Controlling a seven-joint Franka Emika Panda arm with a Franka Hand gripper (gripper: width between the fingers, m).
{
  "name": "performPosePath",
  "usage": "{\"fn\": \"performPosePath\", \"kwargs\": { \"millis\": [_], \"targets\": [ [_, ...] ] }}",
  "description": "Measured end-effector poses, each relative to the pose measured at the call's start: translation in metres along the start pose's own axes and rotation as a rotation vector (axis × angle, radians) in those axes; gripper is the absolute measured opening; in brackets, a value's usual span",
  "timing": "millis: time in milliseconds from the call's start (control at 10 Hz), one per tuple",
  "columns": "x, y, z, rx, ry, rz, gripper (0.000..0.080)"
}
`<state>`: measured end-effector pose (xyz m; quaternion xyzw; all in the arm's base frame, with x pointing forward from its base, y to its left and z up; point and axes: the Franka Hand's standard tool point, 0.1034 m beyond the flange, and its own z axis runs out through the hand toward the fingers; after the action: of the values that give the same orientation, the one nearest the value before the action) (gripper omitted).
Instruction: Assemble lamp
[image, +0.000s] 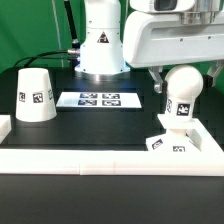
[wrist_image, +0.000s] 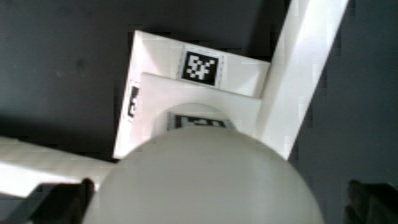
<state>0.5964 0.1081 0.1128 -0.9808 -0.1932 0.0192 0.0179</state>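
Observation:
The ball-shaped bulb stands on its short stem in the small blocky base at the exterior view's right, next to the white rim. My gripper is above it, with one dark finger on each side of the ball. In the wrist view the bulb fills the space between the fingers, and a gap shows beside one of them, so the gripper is open around the ball. The tagged base lies beyond the bulb. The cone-shaped shade stands upright at the exterior view's left.
The marker board lies flat in the middle, in front of the robot's white body. A raised white rim runs along the front and both sides of the black mat, and it also shows in the wrist view beside the base.

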Motion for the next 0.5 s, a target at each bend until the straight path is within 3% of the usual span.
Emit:
{"fn": "performPosePath", "kwargs": {
  "millis": [500],
  "targets": [
    [0.0001,0.0022,0.0000,-0.029,-0.016,-0.401,0.0699]
  ]
}}
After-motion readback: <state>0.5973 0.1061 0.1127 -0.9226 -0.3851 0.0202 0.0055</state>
